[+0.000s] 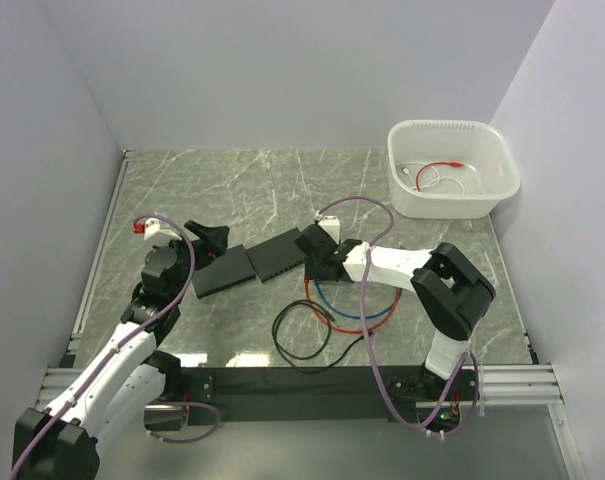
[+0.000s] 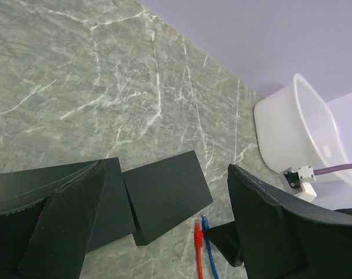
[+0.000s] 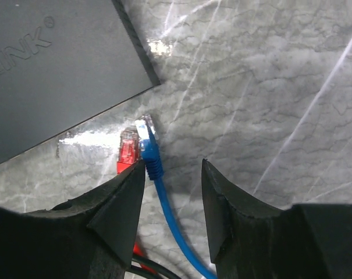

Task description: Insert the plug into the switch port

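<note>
Count: two black switches on the table (image 1: 232, 190), lying side by side, one (image 1: 222, 272) to the left, the other (image 1: 277, 255) to the right. Three loose cables in front of them: one blue (image 3: 164, 203), one red (image 1: 354, 328), one black (image 1: 304, 350). One white bin (image 1: 502, 170) at the far right corner holds thin white and red cabling; number not clear.

Writing: the right wrist view shows the lid of the right switch with pale letters "LINK", the start of the word cut by the frame edge. No other text legible.

Plugs: blue plug (image 3: 148, 135) and red plug (image 3: 128, 150) lie flat on the table, side by side and touching, tips toward the right switch's near corner, just short of it. Neither is in a port.

Right hand (image 3: 173, 165): part open, straddling the blue cable just behind its plug. One finger (image 3: 120, 215) sits against the boot, and a gap shows on the other side. Not clamped.

Left hand (image 2: 164, 168): spread wide, released, over the left switch, nothing between the fingers.
</note>
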Robot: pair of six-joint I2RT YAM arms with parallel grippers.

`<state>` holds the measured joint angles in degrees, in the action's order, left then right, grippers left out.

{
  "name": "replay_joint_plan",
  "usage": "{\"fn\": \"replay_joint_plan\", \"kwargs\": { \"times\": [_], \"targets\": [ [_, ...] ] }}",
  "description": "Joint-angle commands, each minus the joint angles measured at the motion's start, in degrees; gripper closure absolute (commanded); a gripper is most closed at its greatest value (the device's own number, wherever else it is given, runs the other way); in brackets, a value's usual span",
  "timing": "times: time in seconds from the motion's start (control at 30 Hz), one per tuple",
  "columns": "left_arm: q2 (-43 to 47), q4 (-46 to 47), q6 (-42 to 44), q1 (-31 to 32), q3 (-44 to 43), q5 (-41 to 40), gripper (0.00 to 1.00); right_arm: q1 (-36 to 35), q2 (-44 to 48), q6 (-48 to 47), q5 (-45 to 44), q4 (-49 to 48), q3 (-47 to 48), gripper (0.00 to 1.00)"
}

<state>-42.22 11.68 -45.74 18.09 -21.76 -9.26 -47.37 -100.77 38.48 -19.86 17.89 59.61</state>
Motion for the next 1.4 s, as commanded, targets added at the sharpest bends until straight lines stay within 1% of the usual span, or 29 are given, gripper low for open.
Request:
{"fn": "replay_joint_plan", "kwargs": {
  "times": [0.0,0.07,0.13,0.17,0.3,0.33,0.43,0.53,0.57,0.6,0.73,0.77,0.8,0.83,0.87,0.9,0.93,0.97,1.0,1.03,1.07,1.1,1.13,1.17,1.2,1.23,1.27,1.37],
  "targets": [
    [0.91,1.85,1.43,0.02,0.23,1.43,0.08,-0.61,-1.00,-0.69,-0.45,-1.89,2.35,0.49],
    [0.65,1.68,1.61,0.02,0.14,1.70,0.09,-0.53,-1.97,-0.69,-0.45,-1.72,2.87,0.50],
    [0.38,1.50,2.05,0.11,-0.04,2.05,0.11,-0.70,-3.20,-0.51,-0.36,-1.46,3.05,0.53],
    [0.29,1.15,2.14,0.11,-0.13,2.05,0.11,-0.70,-3.46,-0.42,-0.18,-1.54,2.96,0.57],
    [0.73,0.62,2.49,0.19,-0.04,1.79,0.12,-0.88,-4.26,-0.07,0.08,-1.89,2.26,0.60],
    [0.91,0.71,2.58,0.19,0.14,1.79,0.12,-0.88,-4.26,-0.16,0.08,-1.89,2.00,0.62],
    [1.00,0.54,2.84,0.37,0.05,1.87,0.12,-0.88,-3.91,-0.51,-0.18,-2.07,1.30,0.71],
    [0.82,0.71,4.07,0.72,-0.30,2.49,0.15,-0.79,-3.12,-1.39,-0.97,-1.54,1.12,0.89],
    [0.82,0.62,5.12,0.98,-0.56,2.92,0.16,-0.88,-2.33,-1.91,-1.58,-1.11,1.20,0.99],
    [0.73,-0.07,5.74,1.07,-0.91,3.36,0.16,-0.88,-1.63,-2.35,-1.68,-0.23,1.29,1.00],
    [-0.67,-4.12,9.87,1.77,-5.57,6.26,0.17,-1.75,4.25,-5.86,-3.35,1.27,0.51,1.00],
    [-0.93,-5.26,11.27,2.30,-7.05,8.01,0.17,-2.19,7.66,-7.87,-2.82,0.57,-0.63,1.00],
    [-0.94,-5.27,11.72,2.56,-7.50,8.81,0.17,-2.20,9.52,-7.89,-2.21,0.13,-1.25,1.00],
    [-0.85,-4.92,12.07,2.92,-7.77,10.38,0.08,-2.54,11.54,-9.81,-1.68,-0.66,-1.95,1.00],
    [-0.76,-4.22,11.90,3.62,-7.77,11.79,0.04,-2.81,15.39,-10.61,-0.81,-1.19,-2.65,1.00],
    [-0.59,-3.17,11.38,3.97,-7.34,14.94,0.01,-2.72,17.34,-11.49,1.55,-2.93,-4.49,1.00],
    [-0.50,-0.02,10.67,4.41,-6.81,16.80,0.00,-2.72,21.37,-13.15,3.49,-4.25,-5.81,1.00],
    [-0.41,2.18,8.93,4.50,-6.11,18.82,0.01,-2.72,23.49,-14.04,5.16,-5.92,-7.22,1.00],
    [-0.32,4.47,7.87,4.59,-4.10,21.10,0.01,-2.72,25.78,-14.74,7.01,-10.03,-10.80,1.00],
    [-0.50,7.27,6.64,4.85,-3.12,24.25,0.01,-2.64,30.15,-16.31,12.25,-12.68,-12.92,1.00],
    [-0.59,12.44,4.01,4.94,-1.98,25.85,0.00,-2.63,32.20,-16.94,14.91,-15.58,-15.29,1.00],
    [-0.76,15.79,2.94,5.03,0.20,27.43,0.00,-2.55,34.13,-17.29,18.15,-21.35,-19.67,1.00],
    [-1.54,18.35,0.93,5.38,1.01,30.58,0.01,-2.72,37.37,-17.73,23.49,-23.93,-21.80,1.00],
    [-1.99,22.73,0.22,5.64,1.63,31.92,0.01,-2.72,38.62,-17.56,25.90,-26.22,-23.47,1.00],
    [-2.69,24.16,-0.23,6.08,1.98,32.98,0.02,-2.72,39.59,-17.13,27.49,-29.63,-26.19,1.00],
    [-4.26,25.22,-0.49,6.69,2.07,33.94,0.03,-2.64,40.38,-16.34,31.07,-31.23,-27.35,1.00],
    [-5.06,26.10,-0.23,8.35,1.98,34.65,0.04,-2.63,41.87,-15.90,32.67,-32.90,-28.32,1.00],
    [-7.79,26.11,1.87,12.40,0.67,33.87,0.06,-2.72,44.34,-14.31,37.59,-40.72,-32.36,1.00]
  ]
}}
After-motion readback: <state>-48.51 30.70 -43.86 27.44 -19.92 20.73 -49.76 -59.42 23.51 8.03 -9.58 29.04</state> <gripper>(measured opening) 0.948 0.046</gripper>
